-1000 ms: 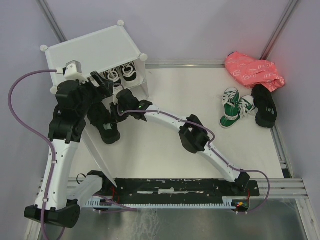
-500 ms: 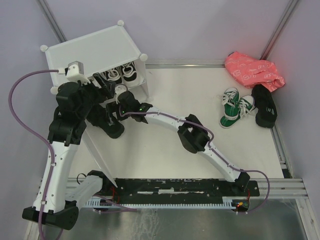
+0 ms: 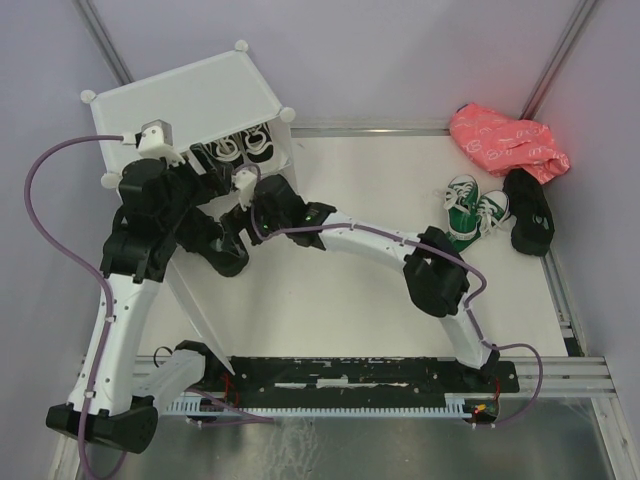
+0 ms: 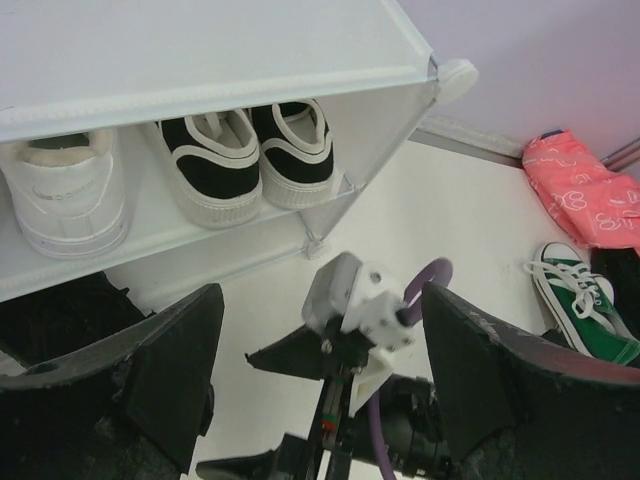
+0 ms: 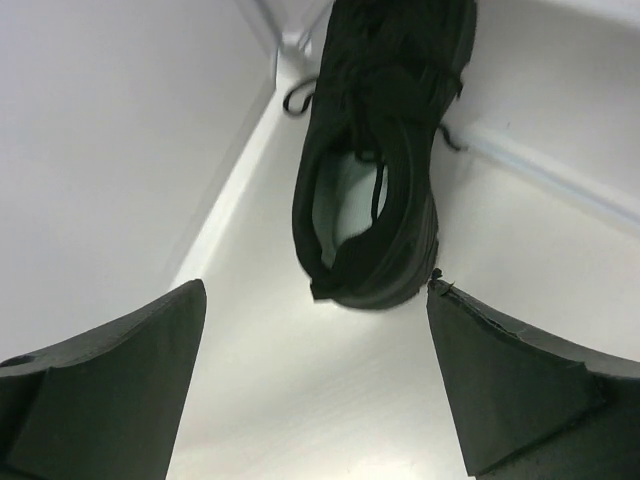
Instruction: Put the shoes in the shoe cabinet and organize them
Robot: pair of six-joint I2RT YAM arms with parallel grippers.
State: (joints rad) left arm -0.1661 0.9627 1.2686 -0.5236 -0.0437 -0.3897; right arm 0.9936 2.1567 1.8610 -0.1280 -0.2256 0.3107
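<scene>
The white shoe cabinet (image 3: 185, 95) stands at the back left. A white sneaker (image 4: 65, 195) and a pair of black sneakers with white trim (image 4: 250, 155) sit on its upper shelf. A plain black shoe (image 5: 375, 170) stands upright on the white floor of the lower part, heel toward my right gripper (image 5: 316, 290). That gripper is open, just behind the shoe and clear of it. My left gripper (image 4: 322, 300) hovers open in front of the shelf, above the right wrist, holding nothing. In the top view both grippers, left (image 3: 205, 175) and right (image 3: 240, 200), crowd the cabinet's front.
A pair of green sneakers (image 3: 470, 210) and another black shoe (image 3: 528, 210) lie at the right edge, by a pink cloth (image 3: 505, 140). The cabinet's door panel (image 3: 195, 310) hangs open toward the left arm. A dark shoe-like shape (image 3: 228, 258) sits beside it.
My right gripper has opened and let go of the black shoe, and has moved up. The left arm has barely moved.
</scene>
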